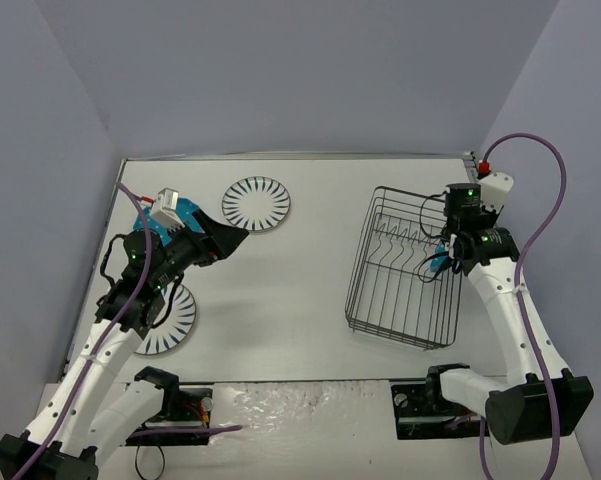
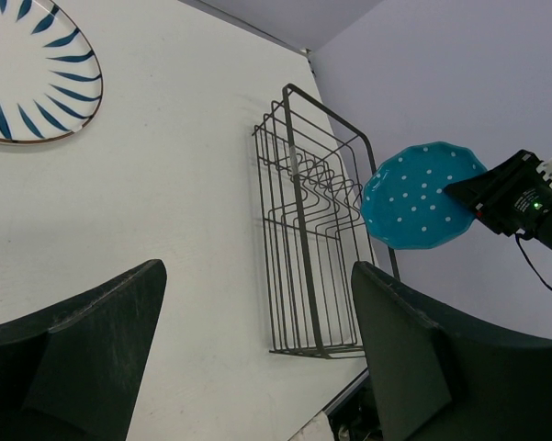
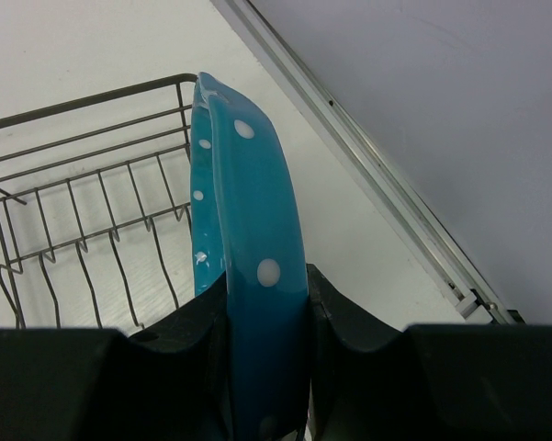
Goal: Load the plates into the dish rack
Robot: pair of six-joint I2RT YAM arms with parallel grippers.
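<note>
My right gripper (image 1: 446, 252) is shut on a teal-blue dotted plate (image 3: 250, 230) and holds it on edge over the right side of the black wire dish rack (image 1: 408, 265). That plate (image 2: 421, 196) and the rack (image 2: 310, 230) also show in the left wrist view. My left gripper (image 1: 232, 238) is open and empty above the table. A striped plate (image 1: 256, 203) lies flat just behind it. A second striped plate (image 1: 172, 322) lies partly under the left arm. The other teal plate (image 1: 183, 212) is mostly hidden by the left wrist.
The rack's upright prongs (image 3: 83, 248) hold nothing. A raised table edge rail (image 3: 386, 193) runs close behind the rack on the right. Grey walls enclose the table on the back and sides.
</note>
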